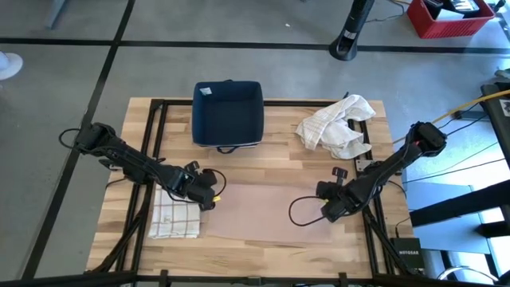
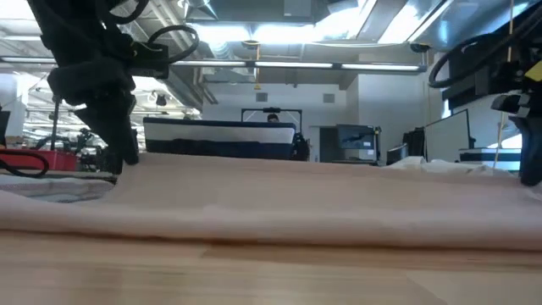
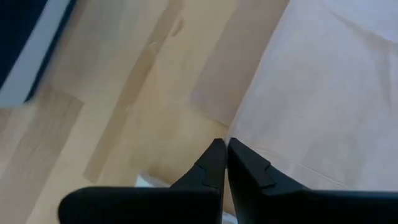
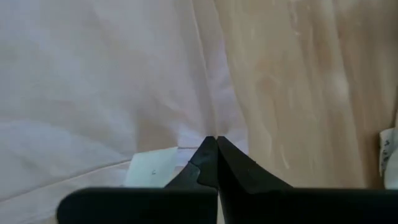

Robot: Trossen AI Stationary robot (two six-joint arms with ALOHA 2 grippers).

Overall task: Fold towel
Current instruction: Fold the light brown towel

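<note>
While the pink towel [image 1: 267, 211] is partly held up, left gripper [image 1: 209, 199] and right gripper [image 1: 328, 214] (both closed) pinch its ends.

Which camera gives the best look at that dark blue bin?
The high view: the dark blue bin shows whole from above, at the table's far edge. The low view shows only its long dark side; the left wrist view catches a corner; the right wrist view misses it.

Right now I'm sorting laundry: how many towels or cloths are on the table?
3: a pink towel partly held up at the front, a checked towel folded at the front left, a white cloth crumpled at the back right. The bin may hide more.
</note>
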